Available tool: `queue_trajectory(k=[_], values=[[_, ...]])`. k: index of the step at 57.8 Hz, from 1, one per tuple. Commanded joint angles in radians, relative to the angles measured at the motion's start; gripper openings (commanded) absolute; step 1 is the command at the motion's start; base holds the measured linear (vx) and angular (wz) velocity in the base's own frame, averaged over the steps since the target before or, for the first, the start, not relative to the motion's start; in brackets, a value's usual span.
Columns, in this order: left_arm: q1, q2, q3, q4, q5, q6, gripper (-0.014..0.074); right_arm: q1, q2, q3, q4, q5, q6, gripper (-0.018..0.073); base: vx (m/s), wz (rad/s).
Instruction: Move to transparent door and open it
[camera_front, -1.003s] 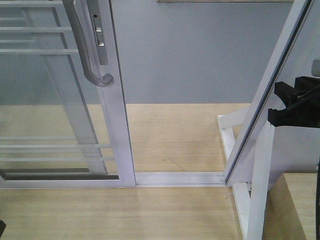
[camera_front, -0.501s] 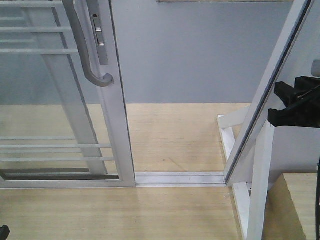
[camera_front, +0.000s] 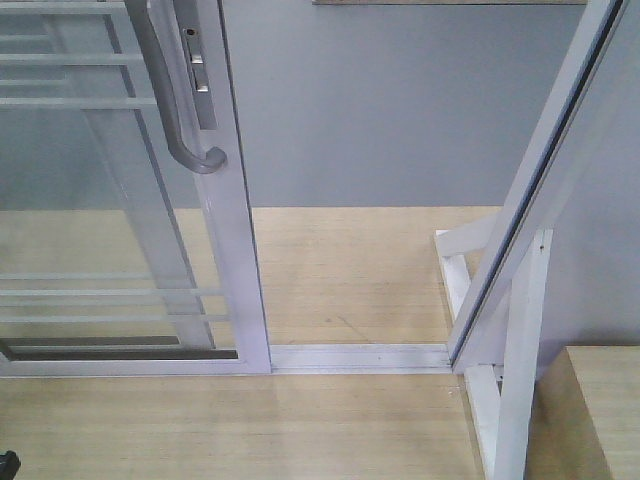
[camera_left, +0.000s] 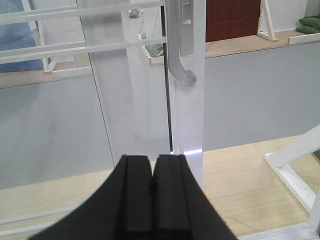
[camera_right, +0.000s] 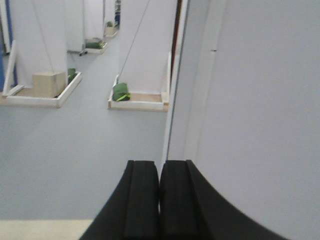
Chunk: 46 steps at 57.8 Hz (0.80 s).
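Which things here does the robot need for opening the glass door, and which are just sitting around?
Needed:
- transparent door
- its grey handle
- floor track
- left gripper, shut

Just around:
- white wooden stand
- right gripper, shut
- green bags in a far tray
- cardboard box

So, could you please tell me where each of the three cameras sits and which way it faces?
Front view: high on the robot, looking down at the transparent door, its floor track and the open gap; only a bit of the left gripper shows.
Left wrist: behind the shut left gripper, facing the door's grey handle, which the front view shares.
Right wrist: behind the shut right gripper, facing a white panel.
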<state>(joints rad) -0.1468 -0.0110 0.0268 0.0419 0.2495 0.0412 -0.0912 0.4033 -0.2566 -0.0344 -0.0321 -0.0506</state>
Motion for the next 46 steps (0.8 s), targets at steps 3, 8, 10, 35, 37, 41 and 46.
queue_trajectory(k=[3, 8, 10, 35, 37, 41, 46], values=[[-0.003, -0.011, 0.023, -0.009, -0.077, -0.006, -0.0006, -0.047, -0.134, 0.071, -0.001, -0.089, -0.008, -0.0014, 0.00, 0.00], [-0.003, -0.011, 0.023, -0.009, -0.077, -0.006, -0.0006, -0.047, -0.220, 0.151, -0.001, -0.081, -0.008, -0.0011, 0.00, 0.00], [-0.003, -0.011, 0.023, -0.009, -0.077, -0.006, -0.0006, -0.047, -0.248, 0.183, -0.001, -0.081, -0.008, -0.0011, 0.00, 0.00], [-0.003, -0.011, 0.023, -0.009, -0.077, -0.006, -0.0006, -0.047, -0.427, 0.300, -0.001, 0.050, -0.006, -0.0008, 0.00, 0.00], [-0.003, -0.011, 0.023, -0.009, -0.077, -0.006, -0.0006, -0.047, -0.427, 0.300, -0.001, 0.050, -0.006, -0.0008, 0.00, 0.00], [-0.003, -0.011, 0.023, -0.009, -0.077, -0.006, -0.0006, -0.047, -0.427, 0.300, -0.001, 0.050, -0.006, -0.0008, 0.00, 0.00], [-0.003, -0.011, 0.023, -0.009, -0.077, -0.006, -0.0006, -0.047, -0.427, 0.300, -0.001, 0.050, -0.006, -0.0008, 0.00, 0.00]])
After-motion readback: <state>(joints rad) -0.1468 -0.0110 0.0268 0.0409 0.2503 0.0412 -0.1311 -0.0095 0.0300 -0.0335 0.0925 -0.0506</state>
